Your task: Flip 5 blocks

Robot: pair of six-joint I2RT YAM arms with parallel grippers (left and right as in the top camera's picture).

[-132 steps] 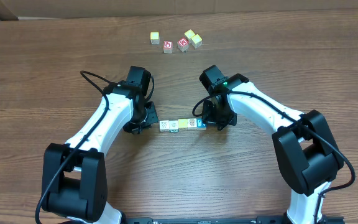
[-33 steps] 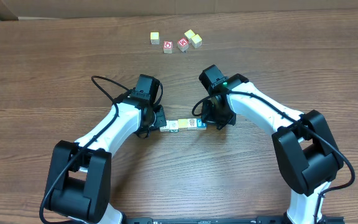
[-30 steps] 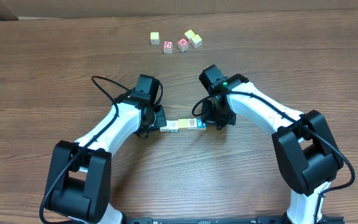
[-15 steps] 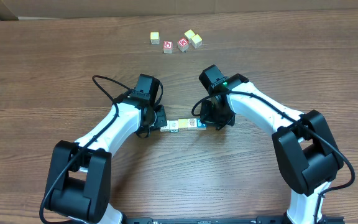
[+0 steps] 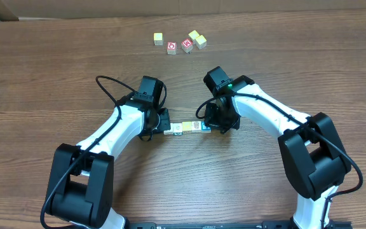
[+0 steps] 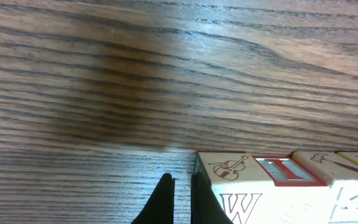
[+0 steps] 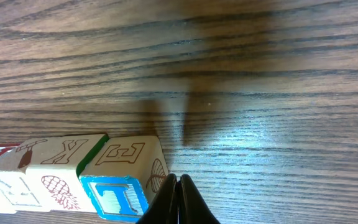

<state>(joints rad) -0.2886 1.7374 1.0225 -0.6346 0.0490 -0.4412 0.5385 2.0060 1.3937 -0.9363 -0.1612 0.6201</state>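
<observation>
A short row of small wooden alphabet blocks lies end to end on the table between my two grippers. My left gripper is shut at the row's left end. In the left wrist view its fingertips stand beside the cream block printed W with a violin, one finger touching its side. My right gripper is shut at the row's right end. In the right wrist view its closed tips press against the end block with the blue T face. Neither gripper holds anything.
At the far side lie loose cubes: a pale yellow one, two red-faced ones, and a yellow pair. A black cable loops off the left arm. Wood-grain table lies all around.
Since the oldest frame my left gripper has moved right, up to the left end of the row. Over the last second nothing has visibly moved.
</observation>
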